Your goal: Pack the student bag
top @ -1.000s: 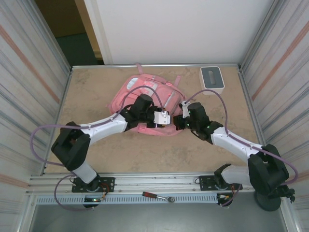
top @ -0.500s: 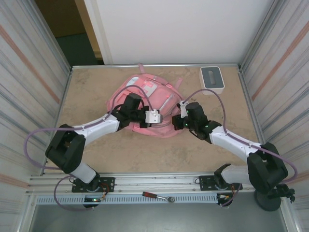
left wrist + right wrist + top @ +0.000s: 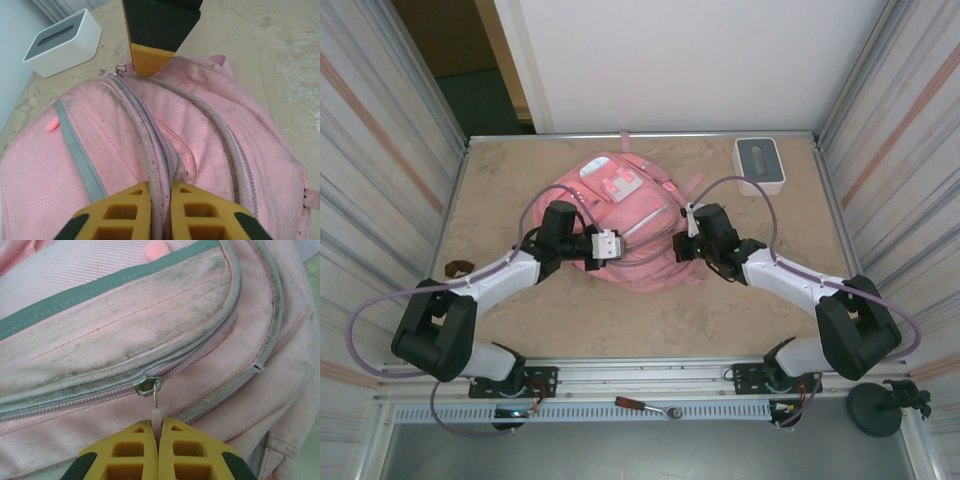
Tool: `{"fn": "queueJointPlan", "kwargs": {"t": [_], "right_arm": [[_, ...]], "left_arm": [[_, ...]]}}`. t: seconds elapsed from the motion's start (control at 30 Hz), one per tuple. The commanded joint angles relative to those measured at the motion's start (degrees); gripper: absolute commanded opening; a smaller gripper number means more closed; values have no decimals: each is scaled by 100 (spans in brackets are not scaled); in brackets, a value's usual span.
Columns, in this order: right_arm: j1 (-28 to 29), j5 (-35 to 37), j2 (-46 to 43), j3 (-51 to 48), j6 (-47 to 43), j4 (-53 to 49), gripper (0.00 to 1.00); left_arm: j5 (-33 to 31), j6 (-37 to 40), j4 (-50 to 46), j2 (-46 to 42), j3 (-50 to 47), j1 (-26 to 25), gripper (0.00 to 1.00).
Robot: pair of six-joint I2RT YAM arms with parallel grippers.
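Student bag (image 3: pixel 635 215) lies flat on the table (image 3: pixel 620 320), left of the white box (image 3: pixel 758 165) and apart from it. Left tool (image 3: pixel 161 189), at the bag's side far from the box, pinches a raised zip seam (image 3: pixel 150 145). Right tool (image 3: pixel 156 437), at the side nearer the box, is clamped on the pink zip pull (image 3: pixel 156 414).

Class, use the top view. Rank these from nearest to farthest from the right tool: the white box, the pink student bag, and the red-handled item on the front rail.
1. student bag: directly under the right tool, which pinches its zipper pull.
2. white box: far right, beyond the tool.
3. red-handled item: on the near rail, at the bottom of the view.
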Motion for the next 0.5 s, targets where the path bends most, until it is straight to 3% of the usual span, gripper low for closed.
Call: {"fn": "queueJointPlan", "kwargs": {"t": [0.0,0.1,0.2,0.37,0.47], "right_arm": [[-33,362,-46,40,46,-221,0],[71,207,-108,16,96,-104,0],[166,195,-189,-3,138,-63,0],[199,203,-335,-113,167,27,0],[204,221,-421,-167,193,32,0]], "left_arm": [[-587,-412,-276,-369,-82,327,37],[-462,-891,-177,-699,-127,99,56],[-997,-1120,-58,-910,-171,-487,69],[-2166,-1303,-281,-485,283,-1415,74],[-2643,-1362,-270,0,625,-1646,71]]}}
